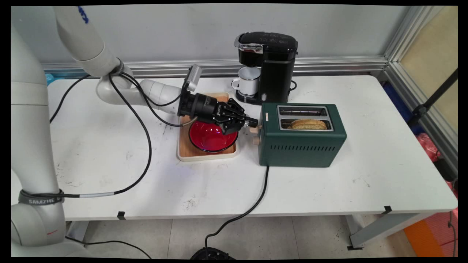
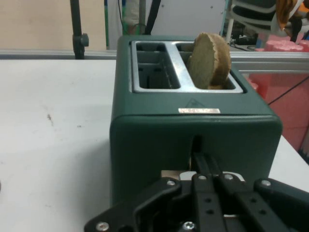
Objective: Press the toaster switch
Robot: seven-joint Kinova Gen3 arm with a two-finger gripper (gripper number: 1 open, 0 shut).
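My pincer (image 1: 251, 122) is closed narrow at the toaster (image 1: 301, 135) lever (image 1: 255, 128). Both views show the bread (image 2: 210, 60) standing upright in the toaster's slot.

Toasters: one, green (image 1: 301, 140)
Bread slices: one (image 1: 308, 124)
Coffee makers: one (image 1: 268, 65)
Mugs: one (image 1: 248, 82)
Bowls: one, red (image 1: 208, 138)
Trays: one (image 1: 184, 151)

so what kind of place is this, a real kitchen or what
Probably a lab mock-up of a kitchen: a toaster and coffee machine sit on a bare white table framed by aluminium rails.
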